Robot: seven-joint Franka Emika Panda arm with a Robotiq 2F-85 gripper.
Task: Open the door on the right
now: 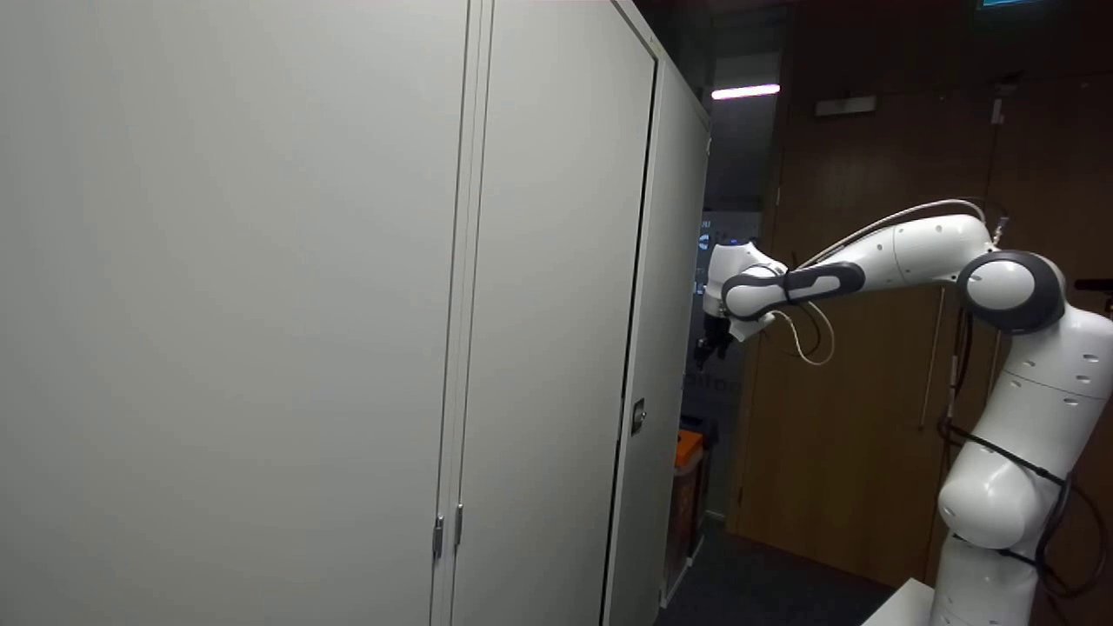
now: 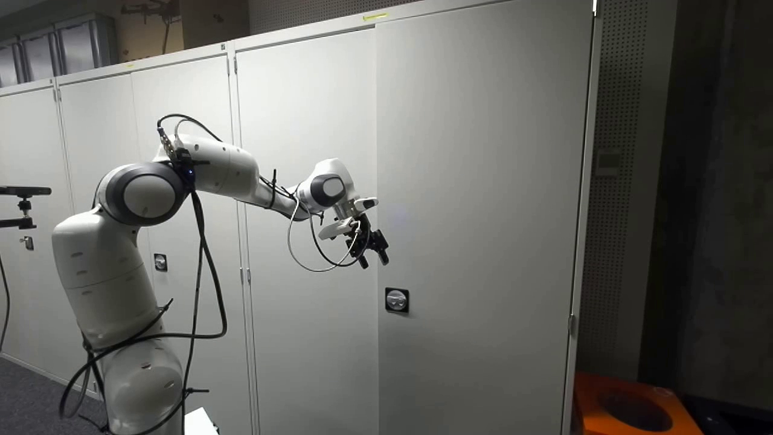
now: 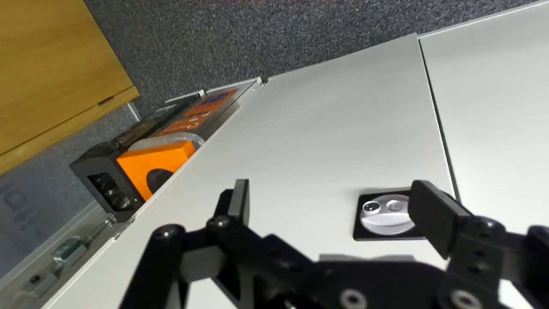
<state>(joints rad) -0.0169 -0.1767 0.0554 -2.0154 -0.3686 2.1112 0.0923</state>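
Dark carpet [image 3: 300, 30] below, the right grey door [image 2: 483, 193] stands before the spread hand [image 2: 374, 263].

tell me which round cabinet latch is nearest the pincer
The round latch on the rightmost cabinet door in an exterior view: it sits just below the pincer, while the other latches are far to its left.

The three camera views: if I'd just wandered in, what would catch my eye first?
Most likely the big white robot arm, which in an exterior view stands in front of tall light-grey cabinets. Next might come the bright orange bin top past the cabinets' end, seen in all three views. In the wrist view, the round silver latch on the grey door stands out between the spread black fingers, partly hidden by one.
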